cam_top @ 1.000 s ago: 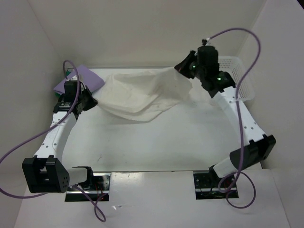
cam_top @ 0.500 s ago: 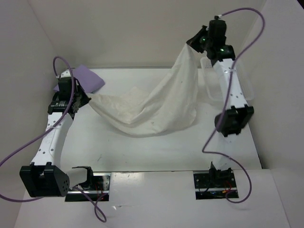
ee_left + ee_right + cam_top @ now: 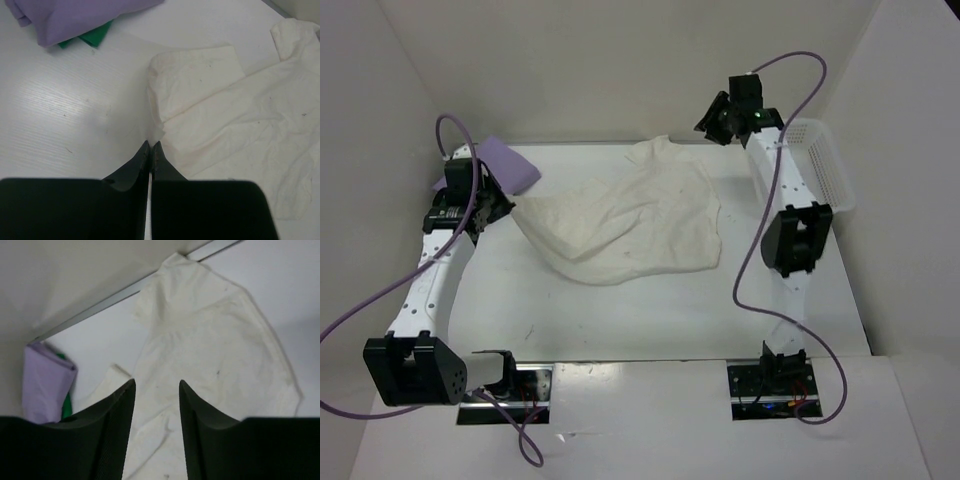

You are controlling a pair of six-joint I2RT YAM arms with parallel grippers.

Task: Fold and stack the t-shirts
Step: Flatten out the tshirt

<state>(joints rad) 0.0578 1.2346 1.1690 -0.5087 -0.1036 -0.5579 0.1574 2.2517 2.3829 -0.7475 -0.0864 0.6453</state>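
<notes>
The cream-white t-shirt (image 3: 630, 220) lies spread and rumpled across the middle of the table, also seen in the left wrist view (image 3: 240, 115) and the right wrist view (image 3: 210, 340). My left gripper (image 3: 498, 205) is shut on the left corner of the cream shirt, the cloth edge pinched at its tips (image 3: 151, 145). My right gripper (image 3: 712, 125) hangs high over the shirt's far right corner, open with nothing between its fingers (image 3: 156, 385). The lavender-purple t-shirt (image 3: 508, 165) lies folded at the far left on top of the bright green t-shirt (image 3: 92, 37).
A white lattice basket (image 3: 825, 165) stands at the far right edge beside the right arm. White walls close the table in at the back and on both sides. Purple cables loop off both arms.
My right gripper has opened and let go of the cream shirt's corner, which has dropped from a raised drape onto the table. The left gripper has kept its hold and place.
</notes>
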